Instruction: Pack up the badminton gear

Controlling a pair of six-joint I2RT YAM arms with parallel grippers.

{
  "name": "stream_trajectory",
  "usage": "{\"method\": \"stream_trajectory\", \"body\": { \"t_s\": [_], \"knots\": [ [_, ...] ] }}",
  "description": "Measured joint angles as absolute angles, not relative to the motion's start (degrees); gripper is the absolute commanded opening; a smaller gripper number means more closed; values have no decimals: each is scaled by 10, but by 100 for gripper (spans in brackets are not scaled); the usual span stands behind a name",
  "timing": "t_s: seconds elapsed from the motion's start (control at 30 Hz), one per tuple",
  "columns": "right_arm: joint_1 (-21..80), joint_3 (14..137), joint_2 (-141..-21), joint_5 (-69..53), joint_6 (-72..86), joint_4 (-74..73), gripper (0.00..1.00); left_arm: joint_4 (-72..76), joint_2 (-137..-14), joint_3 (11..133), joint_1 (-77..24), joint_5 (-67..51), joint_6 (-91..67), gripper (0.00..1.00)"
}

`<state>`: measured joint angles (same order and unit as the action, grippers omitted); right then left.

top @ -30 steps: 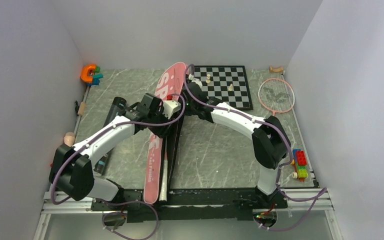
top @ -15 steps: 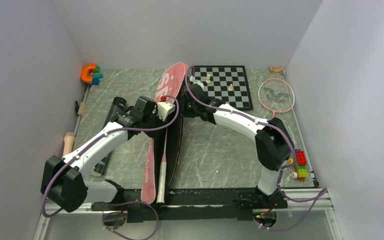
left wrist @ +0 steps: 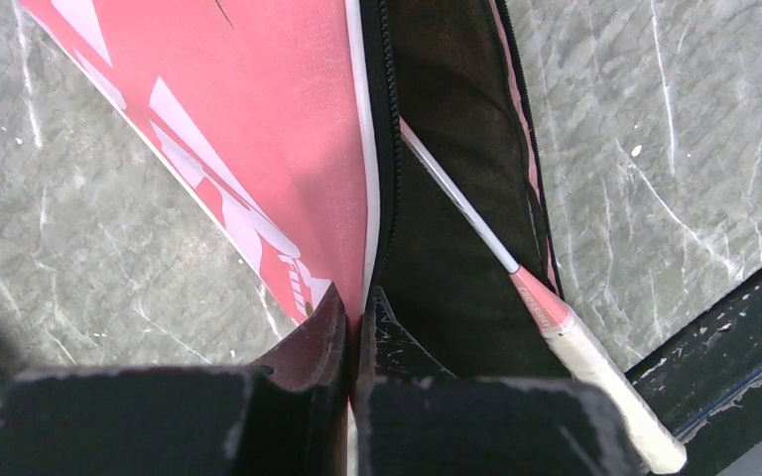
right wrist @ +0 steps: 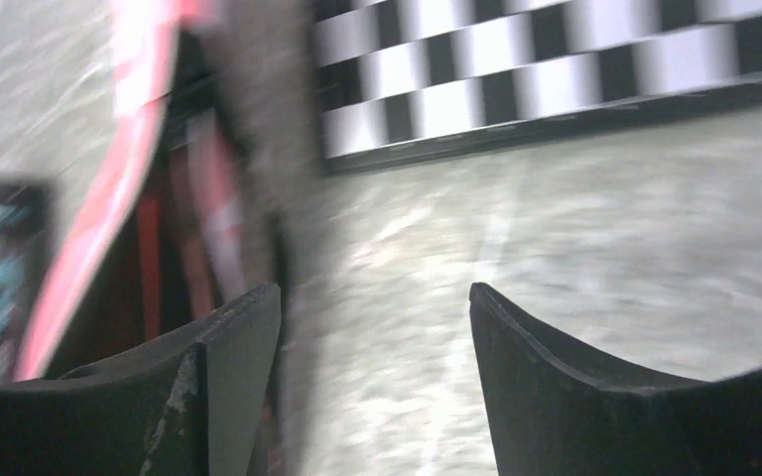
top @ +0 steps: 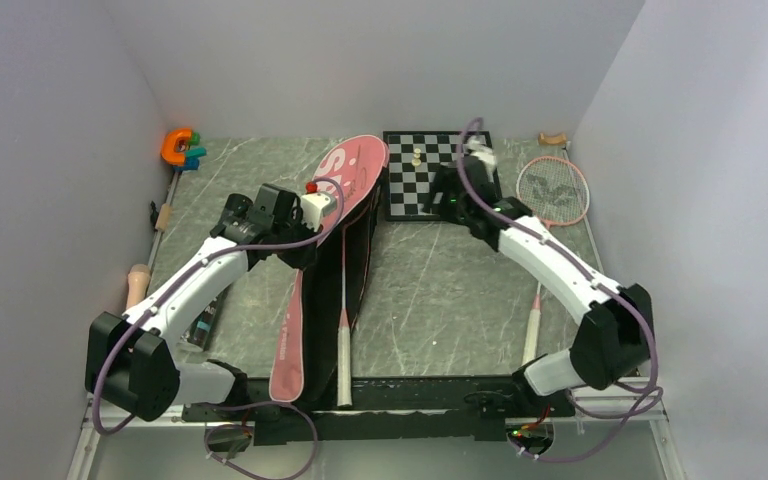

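Left arm (top: 195, 280) is bent at the elbow and reaches forward toward the middle. The left gripper (left wrist: 357, 302) points down, fingers pinched together on the edge of the pink bag (left wrist: 258, 149). Right arm (top: 550, 262) stretches toward the far side, with the right gripper (right wrist: 375, 297) spread wide and nothing between its fingers.

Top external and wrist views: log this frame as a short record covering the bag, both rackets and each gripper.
pink bag: lies lengthwise on the table, opened, black inside showing
first racket: shaft lying in the open bag, white handle toward the near edge
second racket: on the table at far right, outside the bag
left gripper: shut on the edge of the bag's pink flap
right gripper: open, empty, by the chessboard
shuttlecocks: none visible
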<state>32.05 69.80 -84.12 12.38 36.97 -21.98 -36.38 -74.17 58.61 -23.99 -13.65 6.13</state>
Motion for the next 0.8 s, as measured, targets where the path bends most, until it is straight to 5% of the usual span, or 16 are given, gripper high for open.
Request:
{"method": "stream_trajectory", "body": {
  "t_s": [0.43, 0.8],
  "knots": [
    [-47, 546, -831, 261, 378, -302, 68, -367, -757, 597, -231, -165, 62, 0],
    [-107, 548, -938, 230, 373, -253, 59, -373, -770, 605, -230, -178, 68, 0]
  ]
}}
